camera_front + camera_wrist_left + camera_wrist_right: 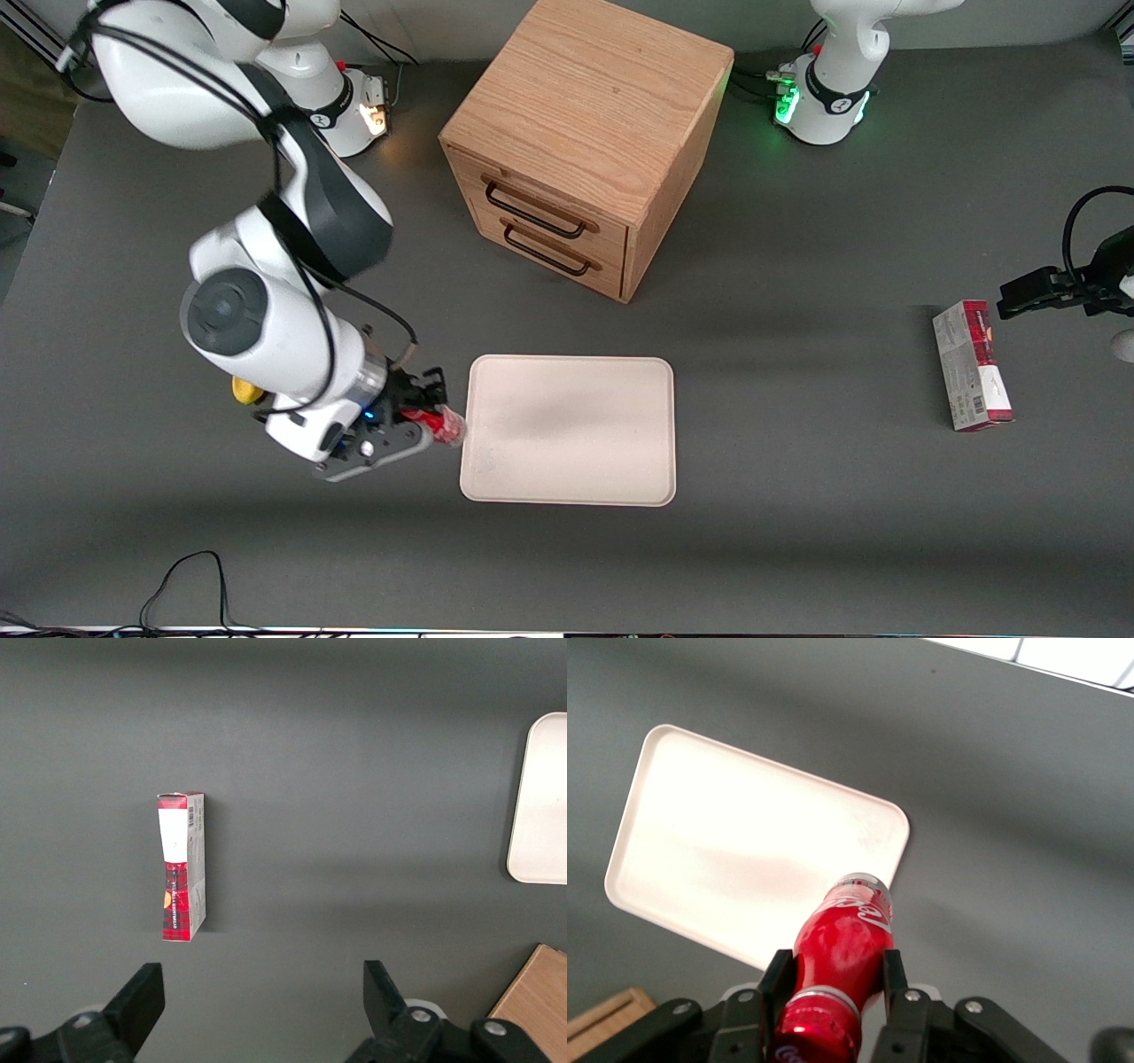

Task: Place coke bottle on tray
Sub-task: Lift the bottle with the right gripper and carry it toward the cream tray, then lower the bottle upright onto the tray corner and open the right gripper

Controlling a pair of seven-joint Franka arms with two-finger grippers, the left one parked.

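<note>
My right gripper (pixel 423 409) is shut on the coke bottle (pixel 443 424), a slim red bottle with white script. It holds the bottle above the table, just at the tray's edge toward the working arm's end. In the right wrist view the fingers (pixel 776 979) clamp the bottle (pixel 843 952) near one end, and its other end points out over a corner of the tray (pixel 726 859). The cream tray (pixel 576 434) lies flat in the middle of the table with nothing on it. It also shows in the left wrist view (pixel 542 806).
A wooden drawer cabinet (pixel 585 133) stands farther from the front camera than the tray. A red-and-white carton (pixel 972 365) lies toward the parked arm's end, also in the left wrist view (pixel 182 865). A yellow object (pixel 244 391) shows under the working arm.
</note>
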